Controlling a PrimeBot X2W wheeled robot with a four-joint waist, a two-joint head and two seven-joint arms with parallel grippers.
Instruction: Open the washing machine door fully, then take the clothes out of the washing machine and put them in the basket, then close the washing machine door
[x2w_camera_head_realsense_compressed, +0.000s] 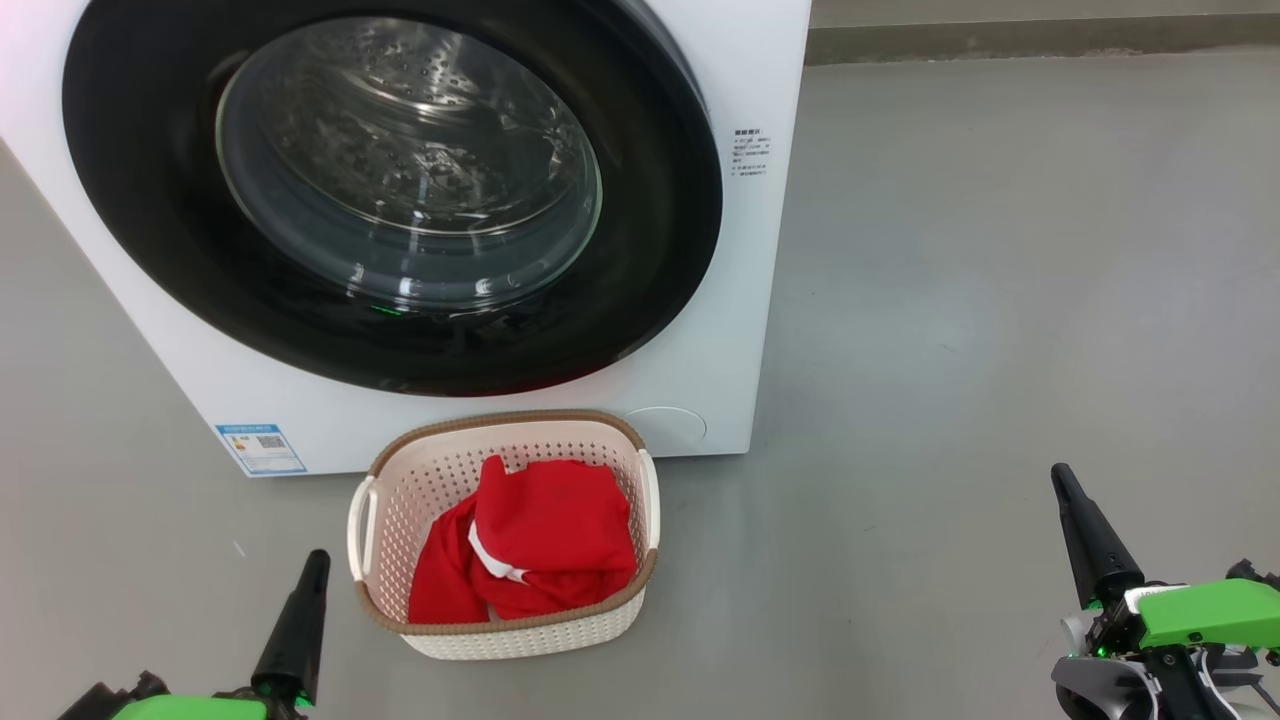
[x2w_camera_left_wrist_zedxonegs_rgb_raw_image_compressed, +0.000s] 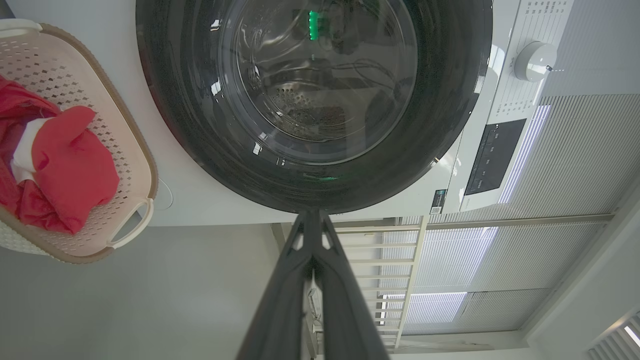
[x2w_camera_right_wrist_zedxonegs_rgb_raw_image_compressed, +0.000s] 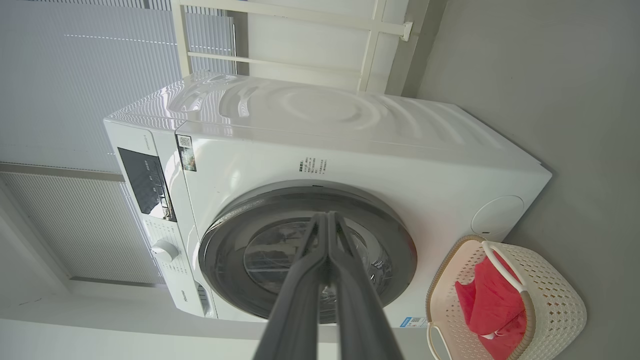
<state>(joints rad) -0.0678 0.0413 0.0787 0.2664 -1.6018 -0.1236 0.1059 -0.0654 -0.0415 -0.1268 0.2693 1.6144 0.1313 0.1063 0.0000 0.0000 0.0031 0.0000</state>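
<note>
A: Which step is in hand?

B: The last one, by the look of it. The door (x2w_camera_head_realsense_compressed: 400, 190) sits flush against the washer (x2w_camera_head_realsense_compressed: 745, 300), and in the right wrist view no gap shows around its black rim.

A: And the clothes?

B: The red clothes (x2w_camera_head_realsense_compressed: 545, 545) lie heaped in the basket (x2w_camera_head_realsense_compressed: 530, 640), white collar trim showing. The basket stands on the floor (x2w_camera_head_realsense_compressed: 1000, 300), just in front of the washer and below the door.

A: Anything left in the drum?

B: Through the glass I see bare steel and no red cloth, though reflections make it hard to be certain.

A: What about the fingers?

B: The left fingers (x2w_camera_head_realsense_compressed: 316, 562) are pressed together with nothing between them, low at the left and just beside the basket without touching it. The right fingers (x2w_camera_head_realsense_compressed: 1063, 480) are clenched and empty too, well apart from everything, over bare floor at the right.

A: So what does the next move call for?

B: Little, I judge. All three steps look done. At most, a gentle push on the rim would confirm the latch has caught. Otherwise the arms need only hold clear of the basket.
</note>
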